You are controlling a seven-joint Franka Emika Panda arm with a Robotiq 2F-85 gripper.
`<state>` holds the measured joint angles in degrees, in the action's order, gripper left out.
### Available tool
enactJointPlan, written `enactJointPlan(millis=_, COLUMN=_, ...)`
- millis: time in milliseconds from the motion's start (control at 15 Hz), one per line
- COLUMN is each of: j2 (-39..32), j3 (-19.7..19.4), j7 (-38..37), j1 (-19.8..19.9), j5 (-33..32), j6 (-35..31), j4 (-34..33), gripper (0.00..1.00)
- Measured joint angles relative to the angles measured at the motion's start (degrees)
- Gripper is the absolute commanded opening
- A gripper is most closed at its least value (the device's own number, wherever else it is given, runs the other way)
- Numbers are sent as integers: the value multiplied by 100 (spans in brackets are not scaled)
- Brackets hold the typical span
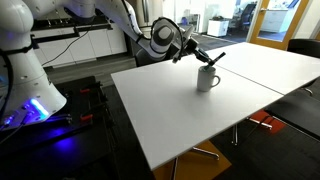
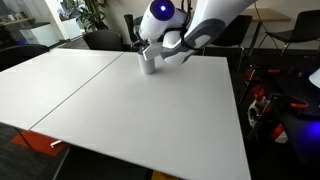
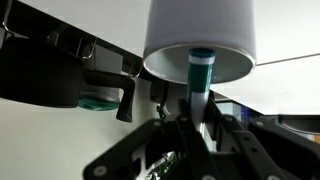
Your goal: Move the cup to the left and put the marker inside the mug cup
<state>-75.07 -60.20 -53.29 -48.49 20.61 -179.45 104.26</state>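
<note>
Wrist view: tool (image 3: 192, 128) clenched on marker (image 3: 201, 80), teal end aimed into mouth of white mug (image 3: 200, 35), upper centre, lined up to drop inside. Mug upright on desk (image 1: 180, 120); marker not yet released.

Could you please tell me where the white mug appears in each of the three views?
Exterior view: mug right of centre, upper half.
Exterior view: mug top centre.
Wrist view: mug top centre, rim facing camera.
Shared landmark: the gripper holding the marker at the mug.
</note>
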Motion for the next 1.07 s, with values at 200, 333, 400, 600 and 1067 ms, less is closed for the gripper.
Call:
enactJointPlan(millis=200, j2=-96, j3=1, j7=-1, j1=-7, j5=0, j6=0, j4=-27, gripper=54)
enactJointPlan(millis=333, j2=-114, j3=0, j7=-4, j1=-7, j5=1, j6=0, j4=-28, gripper=69)
enactJointPlan(millis=400, j2=-114, j3=-3, j7=-7, j1=-7, j5=6, j6=0, j4=-28, gripper=76)
enactJointPlan(millis=600, j2=-114, j3=-32, j7=-13, j1=-8, j5=101, j6=0, j4=-28, gripper=99)
enactJointPlan(millis=1067, j2=-75, j3=-289, j7=-126, j1=-41, j5=315, j6=-1, j4=-24, gripper=100)
